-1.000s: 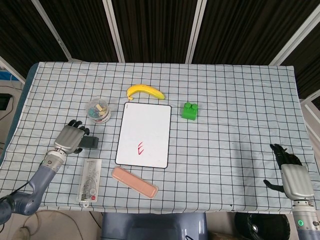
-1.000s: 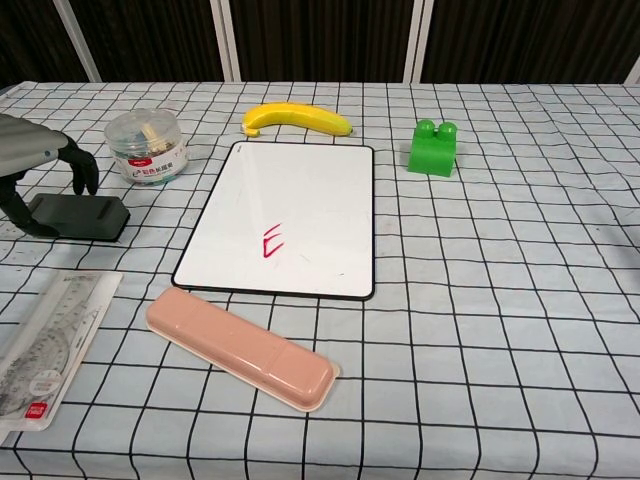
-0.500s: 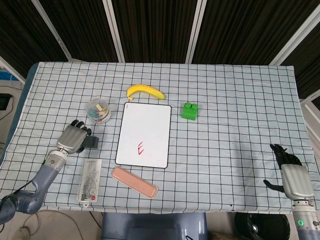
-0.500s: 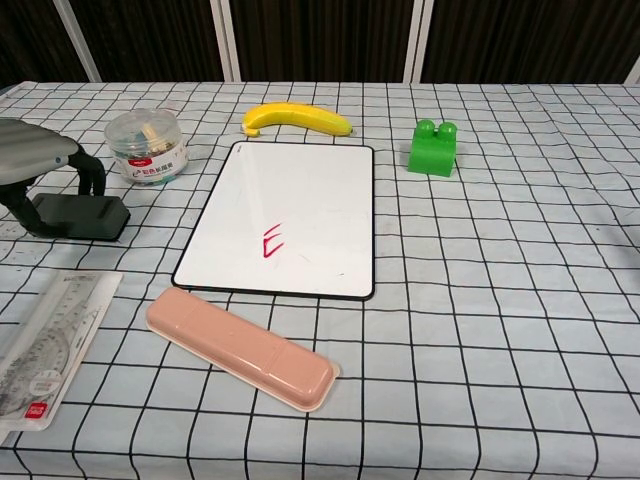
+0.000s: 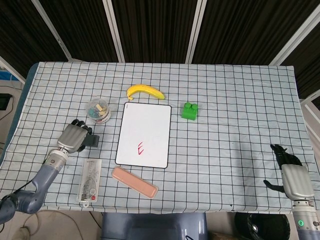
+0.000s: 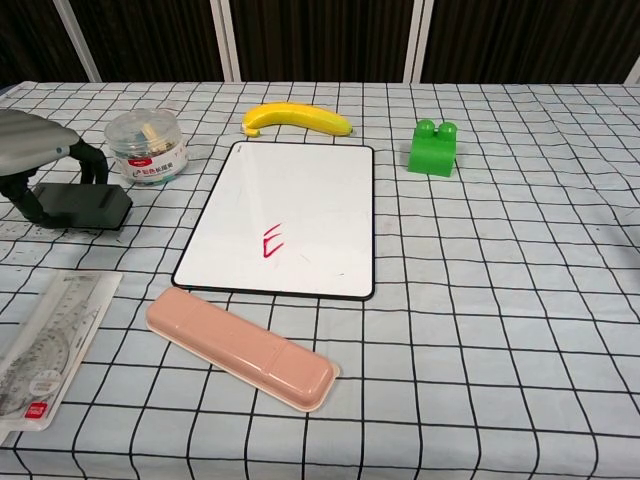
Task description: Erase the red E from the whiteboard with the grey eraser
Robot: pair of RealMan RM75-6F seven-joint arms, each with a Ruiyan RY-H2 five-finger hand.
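The whiteboard (image 5: pixel 144 131) (image 6: pixel 290 200) lies flat at the table's middle, with a small red E (image 5: pixel 141 147) (image 6: pixel 270 241) near its lower left. The dark grey eraser (image 5: pixel 91 141) (image 6: pixel 85 206) sits left of the board. My left hand (image 5: pixel 74 137) (image 6: pixel 30 150) is over the eraser's left end and grips it, thumb on the near side and fingers (image 6: pixel 94 163) on the far side. My right hand (image 5: pixel 291 175) hangs off the table's right front corner, fingers apart and empty; the chest view does not show it.
A clear jar (image 5: pixel 99 110) (image 6: pixel 147 146) stands just behind the eraser. A banana (image 5: pixel 145 91) lies behind the board and a green block (image 5: pixel 189 111) to its right. A pink case (image 5: pixel 134 182) (image 6: pixel 240 347) and a bagged ruler set (image 5: pixel 90 180) lie in front.
My left hand's fingers have closed around the eraser. In the chest view the eraser has shifted slightly up. The right hand has not moved.
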